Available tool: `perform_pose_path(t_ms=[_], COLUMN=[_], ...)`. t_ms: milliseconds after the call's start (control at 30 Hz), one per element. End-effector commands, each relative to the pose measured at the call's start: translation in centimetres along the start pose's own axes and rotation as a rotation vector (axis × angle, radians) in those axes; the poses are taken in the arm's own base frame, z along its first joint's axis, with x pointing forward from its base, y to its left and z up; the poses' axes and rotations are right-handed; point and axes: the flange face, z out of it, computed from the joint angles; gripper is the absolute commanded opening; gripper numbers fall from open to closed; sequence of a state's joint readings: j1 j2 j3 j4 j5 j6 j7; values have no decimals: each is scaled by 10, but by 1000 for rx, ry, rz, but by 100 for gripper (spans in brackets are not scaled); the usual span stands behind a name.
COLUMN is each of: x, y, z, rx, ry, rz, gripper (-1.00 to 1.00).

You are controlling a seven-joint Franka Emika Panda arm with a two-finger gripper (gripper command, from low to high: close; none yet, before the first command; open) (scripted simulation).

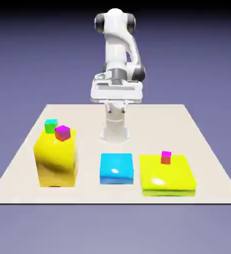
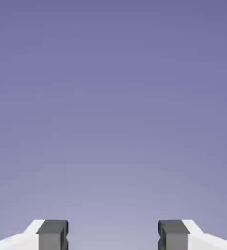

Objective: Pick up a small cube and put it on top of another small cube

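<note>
Sitting on the flat yellow slab point(image 1: 177, 177) at the exterior view's right, the small red cube point(image 1: 166, 159) rests near the slab's far edge, its top face showing magenta. The red cube stands square and upright; being a cube, it shows no long axis, and one face is turned toward the camera. A blue block point(image 1: 116, 168) lies in the middle of the table point(image 1: 18, 168), just beside the slab. At the exterior view's left a tall yellow block point(image 1: 56, 161) carries a green cube point(image 1: 50, 125) and a second magenta-topped cube point(image 1: 62, 132), set close together on its top. The white arm point(image 1: 118, 47) is folded high at the table's far edge, well apart from every block. The gripper point(image 2: 113, 237) has its jaws spread with nothing between them; the hand view shows only the plain blue-violet backdrop beyond the two grey fingertips point(image 2: 52, 235).
</note>
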State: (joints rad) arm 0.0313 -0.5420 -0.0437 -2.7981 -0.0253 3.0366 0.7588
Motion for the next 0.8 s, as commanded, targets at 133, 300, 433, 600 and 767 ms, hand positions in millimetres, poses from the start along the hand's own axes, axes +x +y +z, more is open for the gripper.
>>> perform_pose_path(t_ms=[133, 300, 433, 600, 767], x=[29, 72, 103, 137, 156], y=[31, 80, 125, 187, 260], z=[31, 53, 66, 73, 73], rx=[-71, -176, -260, -362, -438], ry=[-49, -110, -156, -208, -256], rz=[88, 189, 265, 355, 431], gripper=[0, 0, 0, 0, 0])
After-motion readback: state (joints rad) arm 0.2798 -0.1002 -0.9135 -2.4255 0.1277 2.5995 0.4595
